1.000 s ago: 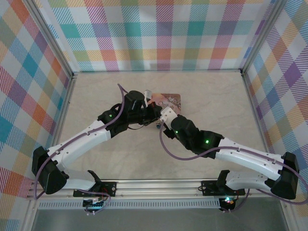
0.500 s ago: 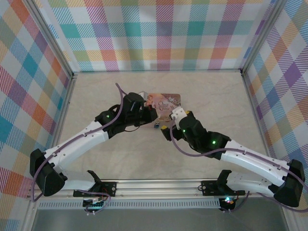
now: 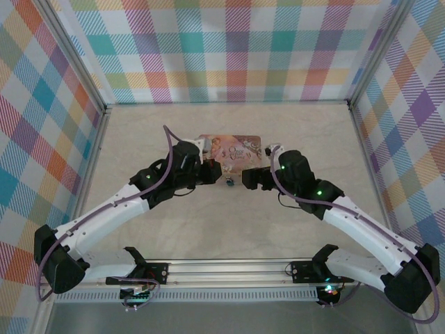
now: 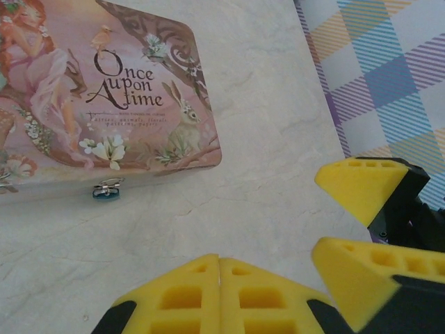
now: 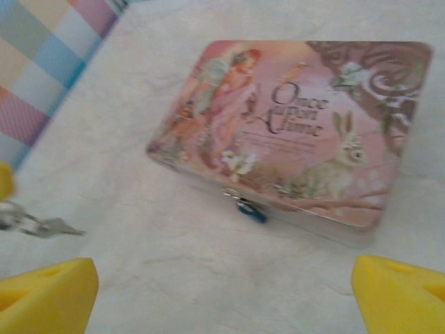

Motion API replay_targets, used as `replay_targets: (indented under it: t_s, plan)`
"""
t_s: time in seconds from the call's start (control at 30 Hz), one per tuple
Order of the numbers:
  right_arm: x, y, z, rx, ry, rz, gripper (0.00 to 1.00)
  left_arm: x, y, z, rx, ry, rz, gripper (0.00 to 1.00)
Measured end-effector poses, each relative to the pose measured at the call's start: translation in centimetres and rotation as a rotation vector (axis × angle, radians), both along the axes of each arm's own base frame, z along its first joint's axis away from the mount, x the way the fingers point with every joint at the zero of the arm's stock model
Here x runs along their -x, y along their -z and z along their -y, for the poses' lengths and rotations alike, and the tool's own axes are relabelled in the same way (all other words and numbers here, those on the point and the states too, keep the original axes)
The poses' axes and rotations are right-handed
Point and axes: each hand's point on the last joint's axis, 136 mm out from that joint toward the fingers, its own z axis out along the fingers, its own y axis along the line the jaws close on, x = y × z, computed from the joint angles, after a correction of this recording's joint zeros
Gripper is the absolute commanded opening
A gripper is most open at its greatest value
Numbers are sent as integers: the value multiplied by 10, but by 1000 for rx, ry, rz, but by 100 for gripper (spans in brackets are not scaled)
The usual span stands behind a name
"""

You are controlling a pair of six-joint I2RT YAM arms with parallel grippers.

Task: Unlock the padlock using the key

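Note:
The padlock [image 5: 252,211], tiny and blue-teal, hangs at the front latch of a pink illustrated tin [image 5: 299,132]; it also appears as a speck [image 3: 228,184] between the two arms. The key [image 5: 42,226], thin and silvery, sticks out from a yellow fingertip at the left edge of the right wrist view. My left gripper [image 4: 220,268] is shut, pads pressed together, and holds the key, a little in front of the padlock [image 4: 106,191]. My right gripper [image 5: 222,296] is open with nothing between its fingers, facing the tin's front. Its yellow fingers [image 4: 361,188] stand to the right of the left gripper.
The tin [image 3: 229,147] lies mid-table on pale marbled ground [image 3: 306,132]. Plaid walls [image 3: 236,49] close in the back and both sides. Both grippers, left [image 3: 214,172] and right [image 3: 249,179], stand apart just in front of the tin.
My right gripper has opened and drawn back to the right, away from the left gripper. The left gripper shifted slightly left and stayed shut. More of the tin's lid is uncovered.

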Motion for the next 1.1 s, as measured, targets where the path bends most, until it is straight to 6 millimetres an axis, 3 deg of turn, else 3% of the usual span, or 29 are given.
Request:
replay_targets:
  t_s: [0.07, 0.2, 0.3, 0.47, 0.73, 0.9, 1.1]
  plan:
    - [1, -7, -4, -98, -15, -12, 79, 0, -1, 4, 21, 18, 9, 0]
    - [8, -9, -14, -271, -69, -46, 75, 1, -5, 14, 71, 54, 30, 0]
    - [14, -8, -24, -363, -116, -79, 61, 1, -9, 20, 110, 76, 46, 0]
    - [18, -28, -39, -510, -207, -77, 48, 4, -16, 31, 186, 114, 63, 0]
    - [23, -59, -44, -657, -281, -23, 45, 10, -27, 38, 296, 144, 67, 0]
    - [24, -67, -45, -695, -301, -13, 53, 14, -45, 38, 370, 152, 97, 0]
    - [27, -70, -47, -713, -327, -19, 44, 15, -59, 37, 421, 153, 117, 0]
